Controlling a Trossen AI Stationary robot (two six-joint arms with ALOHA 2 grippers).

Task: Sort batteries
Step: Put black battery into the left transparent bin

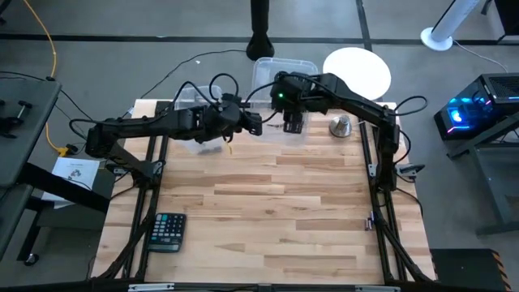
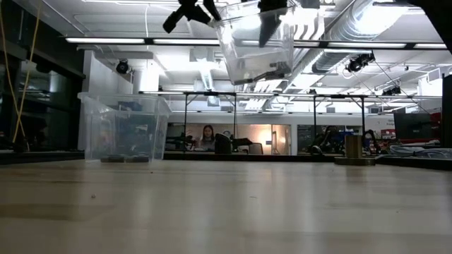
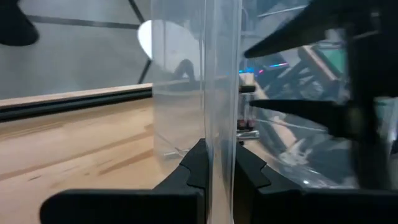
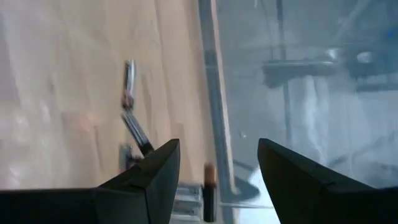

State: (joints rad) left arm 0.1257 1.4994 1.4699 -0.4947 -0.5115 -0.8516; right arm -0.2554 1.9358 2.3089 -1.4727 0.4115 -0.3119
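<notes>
The left end effector (image 3: 217, 171) is clamped on the thin wall of a clear plastic bin (image 2: 256, 42), holding it lifted well above the desk (image 1: 276, 203) with its open top tilted. The left arm reaches in nearly level from the left. The right end effector (image 4: 214, 165) hovers open and empty beside that bin's rim, its arm bent down from the right. Below its fingers, several slim batteries (image 4: 130, 78) lie in the bottom of the lifted bin, long axes pointing differently. A second clear bin (image 2: 123, 127) stands farther left.
</notes>
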